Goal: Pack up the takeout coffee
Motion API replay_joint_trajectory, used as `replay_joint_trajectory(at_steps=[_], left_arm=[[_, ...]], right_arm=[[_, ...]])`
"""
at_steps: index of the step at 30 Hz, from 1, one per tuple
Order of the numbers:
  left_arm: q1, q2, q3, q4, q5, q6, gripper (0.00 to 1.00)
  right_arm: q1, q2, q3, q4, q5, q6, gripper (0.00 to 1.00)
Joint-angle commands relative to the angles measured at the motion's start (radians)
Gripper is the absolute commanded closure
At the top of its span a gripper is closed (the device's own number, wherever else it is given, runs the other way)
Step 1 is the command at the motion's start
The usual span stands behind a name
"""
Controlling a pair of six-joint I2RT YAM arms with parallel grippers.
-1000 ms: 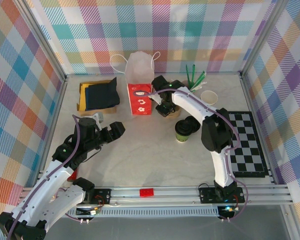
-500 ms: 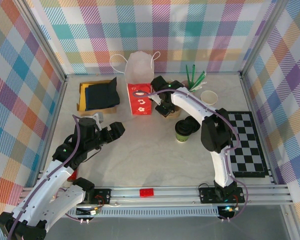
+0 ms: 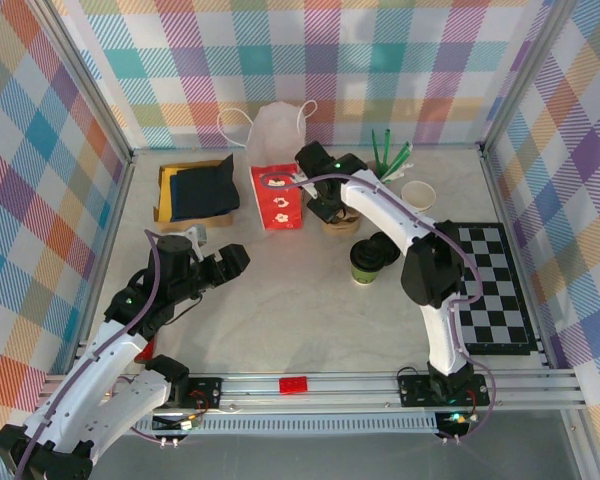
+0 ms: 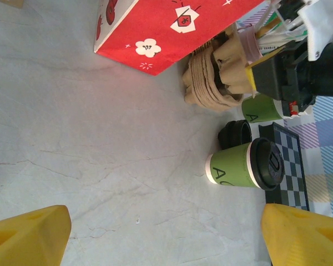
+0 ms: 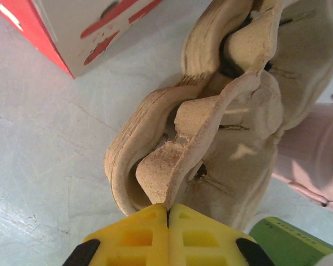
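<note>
The takeout coffee (image 3: 363,263), a green cup with a black lid, stands mid-table right of centre; in the left wrist view it (image 4: 238,164) lies across open table from my fingers. My left gripper (image 3: 235,258) is open with nothing between its yellow fingertips (image 4: 28,233). Behind the coffee, my right gripper (image 3: 330,208) is shut on a raised flap of the brown cardboard cup carrier (image 3: 342,222). The right wrist view has the yellow jaws (image 5: 167,213) pinched tight on that flap of the carrier (image 5: 211,127).
A red paper bag (image 3: 277,197) stands left of the carrier, a white plastic bag (image 3: 280,130) behind it. A second green cup (image 4: 261,108), loose black lids (image 3: 385,245), a pink cup of straws (image 3: 390,165), a white cup (image 3: 418,193), a checkered mat (image 3: 495,290) and a dark cloth on a yellow box (image 3: 200,190) surround them.
My right gripper has closed on the carrier's flap and its wrist has drawn back toward the rear wall. The red bag has shifted slightly left. The left arm has stayed put.
</note>
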Motion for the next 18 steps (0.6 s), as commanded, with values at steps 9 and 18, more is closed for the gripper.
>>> replay_joint_trajectory(at_steps=[9, 18], left_arm=[[0.019, -0.018, 0.005, -0.031, -0.002, 0.022, 0.12], [0.019, -0.019, 0.003, -0.035, -0.006, 0.025, 0.12]], right_arm=[[0.049, -0.03, 0.109, -0.121, 0.129, -0.012, 0.94], [0.087, -0.033, 0.05, -0.143, 0.134, 0.029, 0.92]])
